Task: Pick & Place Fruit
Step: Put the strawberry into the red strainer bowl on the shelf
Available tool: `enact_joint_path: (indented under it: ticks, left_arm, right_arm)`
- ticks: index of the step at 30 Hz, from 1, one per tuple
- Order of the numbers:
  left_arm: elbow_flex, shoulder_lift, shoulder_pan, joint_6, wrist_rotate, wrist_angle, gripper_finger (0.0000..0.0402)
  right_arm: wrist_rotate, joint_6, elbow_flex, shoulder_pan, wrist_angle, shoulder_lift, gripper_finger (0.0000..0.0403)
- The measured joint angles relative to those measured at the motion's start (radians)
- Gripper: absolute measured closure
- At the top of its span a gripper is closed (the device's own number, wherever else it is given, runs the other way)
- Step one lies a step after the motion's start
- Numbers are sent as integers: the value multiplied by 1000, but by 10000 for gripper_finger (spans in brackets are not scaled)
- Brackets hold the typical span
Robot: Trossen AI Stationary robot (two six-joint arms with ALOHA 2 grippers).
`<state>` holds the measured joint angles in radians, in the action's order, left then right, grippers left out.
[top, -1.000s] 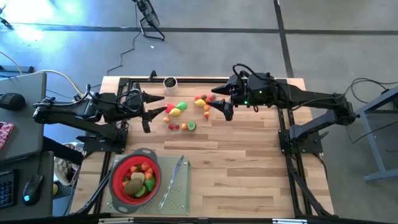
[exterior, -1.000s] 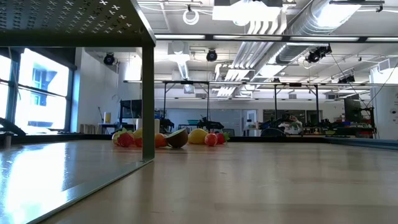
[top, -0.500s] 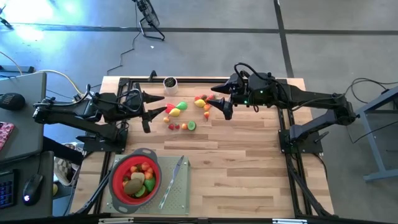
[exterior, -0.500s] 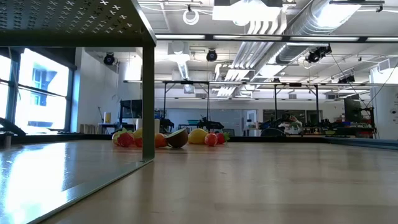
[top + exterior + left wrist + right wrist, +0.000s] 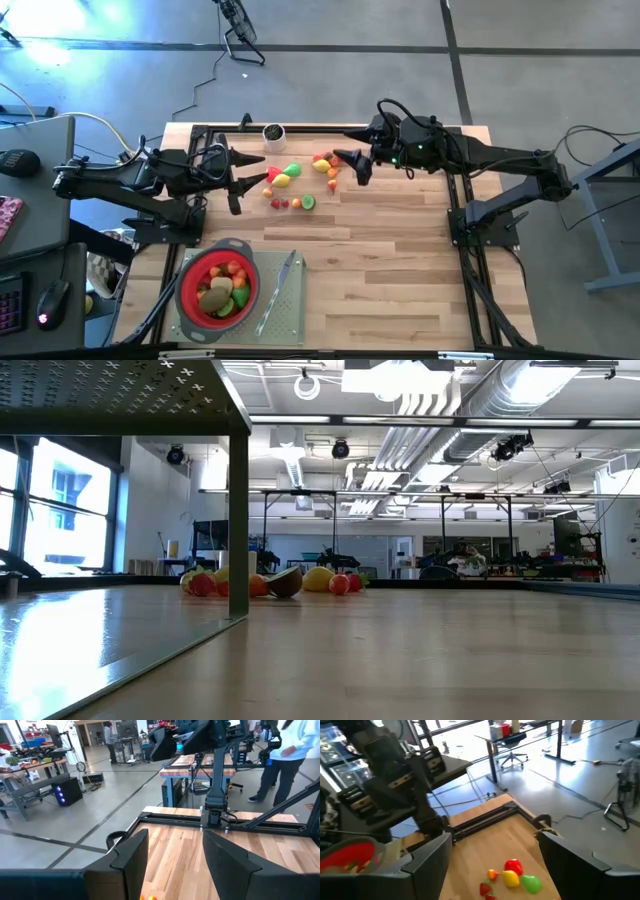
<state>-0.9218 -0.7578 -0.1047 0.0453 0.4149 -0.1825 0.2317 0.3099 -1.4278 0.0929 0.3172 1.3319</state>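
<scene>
A: Where's the fruit (image 5: 297, 180)?
B: Scattered at the far middle of the surface (image 5: 400, 260), more already in the red strainer (image 5: 217, 283) at the near left.
A: And the pincers?
B: Right pincer (image 5: 349, 165) hangs released beside the pile, empty. Left pincer (image 5: 243, 178) spread too, gripping nothing.

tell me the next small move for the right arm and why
Probably lower the right pincer onto the loose fruit just beside it. Its jaws stand open and empty above the table, that fruit lies nearest, and the red strainer already holds some pieces.
</scene>
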Motion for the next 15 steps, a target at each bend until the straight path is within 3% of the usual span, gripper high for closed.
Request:
enact_joint_path:
  ticks: [8,15]
  left_arm:
    - [0,0,0,0,0,1,220]
    - [0,0,-1,-23,-68,-30,220]
  right_arm:
    - [-25,6,0,-8,0,0,109]
    - [-23,53,0,-7,-41,3,109]
